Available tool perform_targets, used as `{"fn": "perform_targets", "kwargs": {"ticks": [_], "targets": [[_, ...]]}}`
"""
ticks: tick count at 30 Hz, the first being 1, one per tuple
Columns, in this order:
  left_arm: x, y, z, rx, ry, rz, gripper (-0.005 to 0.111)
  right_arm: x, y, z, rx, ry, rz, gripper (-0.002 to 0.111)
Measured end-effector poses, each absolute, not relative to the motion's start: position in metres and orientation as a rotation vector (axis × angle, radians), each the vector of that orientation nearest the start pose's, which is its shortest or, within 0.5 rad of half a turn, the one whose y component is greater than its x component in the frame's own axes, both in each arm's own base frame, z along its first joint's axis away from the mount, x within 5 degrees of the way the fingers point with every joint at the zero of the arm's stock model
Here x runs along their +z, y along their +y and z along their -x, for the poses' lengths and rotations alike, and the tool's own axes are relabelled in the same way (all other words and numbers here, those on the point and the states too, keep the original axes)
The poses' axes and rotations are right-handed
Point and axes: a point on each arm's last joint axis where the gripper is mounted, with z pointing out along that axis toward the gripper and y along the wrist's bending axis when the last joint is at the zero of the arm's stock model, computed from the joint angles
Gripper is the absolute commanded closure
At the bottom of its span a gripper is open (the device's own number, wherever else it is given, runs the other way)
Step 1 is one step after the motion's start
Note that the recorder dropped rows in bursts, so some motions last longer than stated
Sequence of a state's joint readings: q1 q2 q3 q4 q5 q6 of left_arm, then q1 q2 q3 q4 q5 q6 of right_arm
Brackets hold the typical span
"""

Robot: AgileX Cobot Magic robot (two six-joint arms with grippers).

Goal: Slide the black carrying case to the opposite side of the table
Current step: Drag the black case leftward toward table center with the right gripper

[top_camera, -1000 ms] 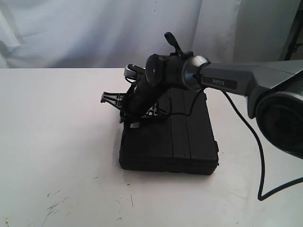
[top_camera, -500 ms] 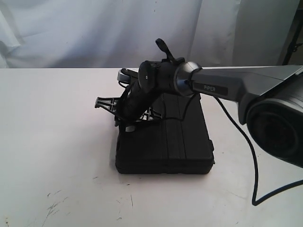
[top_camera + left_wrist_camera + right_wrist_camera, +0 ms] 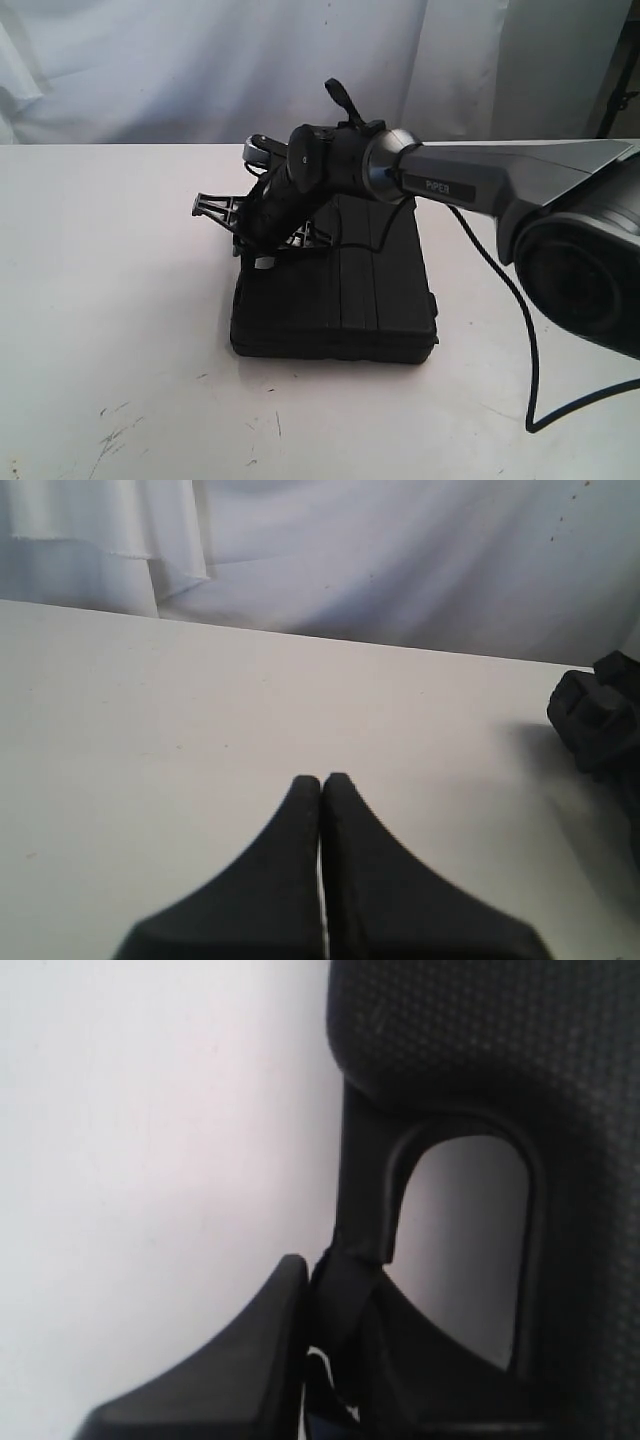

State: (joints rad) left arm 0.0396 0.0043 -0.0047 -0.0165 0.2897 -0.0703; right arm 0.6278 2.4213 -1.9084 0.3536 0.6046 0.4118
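The black carrying case [image 3: 340, 300] lies flat on the white table [image 3: 110, 300], a little right of the middle in the exterior view. My right gripper [image 3: 260, 255] reaches across from the right and comes down at the case's left edge. In the right wrist view the right gripper [image 3: 335, 1280] is shut on the case's handle [image 3: 365, 1190], beside the textured case body [image 3: 480, 1050]. My left gripper [image 3: 322, 780] is shut and empty above bare table [image 3: 200, 700]. A corner of the case [image 3: 598, 715] shows at that view's edge.
A white cloth backdrop [image 3: 200, 60] hangs behind the table's far edge. The right arm's black cable [image 3: 520, 330] trails over the table to the right of the case. Dark scuffs [image 3: 115, 435] mark the tabletop near the front.
The right gripper and the case it holds have moved steadily leftward across the table in the exterior view. The grip on the handle has stayed shut.
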Motion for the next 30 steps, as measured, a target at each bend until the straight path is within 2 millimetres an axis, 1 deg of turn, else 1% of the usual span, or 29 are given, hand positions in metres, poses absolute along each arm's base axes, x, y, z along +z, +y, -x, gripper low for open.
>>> {"fn": "perform_targets", "kwargs": {"ticks": [5,20,22,23,24,25,28,30], "targets": [[0.188,0.002,-0.055,-0.038,1.77,0.108,0.107,0.116,0.325,-0.411,0.702,2.732,-0.018,0.108],[0.188,0.002,-0.055,-0.038,1.77,0.108,0.107,0.116,0.33,-0.41,0.706,2.715,-0.002,0.107],[0.188,0.002,-0.055,-0.038,1.77,0.108,0.107,0.116,0.33,-0.41,0.706,2.713,-0.002,0.1],[0.188,0.002,-0.055,-0.038,1.77,0.108,0.107,0.116,0.33,-0.41,0.706,2.713,-0.002,0.092],[0.188,0.002,-0.055,-0.038,1.77,0.108,0.107,0.116,0.33,-0.41,0.706,2.713,-0.002,0.088],[0.188,0.002,-0.055,-0.038,1.77,0.108,0.107,0.116,0.33,-0.41,0.706,2.713,-0.002,0.08],[0.188,0.002,-0.055,-0.038,1.77,0.108,0.107,0.117,0.333,-0.411,0.759,2.695,-0.054,0.065],[0.188,0.002,-0.055,-0.038,1.77,0.108,0.107,0.119,0.335,-0.412,0.811,2.676,-0.105,0.059]]}}
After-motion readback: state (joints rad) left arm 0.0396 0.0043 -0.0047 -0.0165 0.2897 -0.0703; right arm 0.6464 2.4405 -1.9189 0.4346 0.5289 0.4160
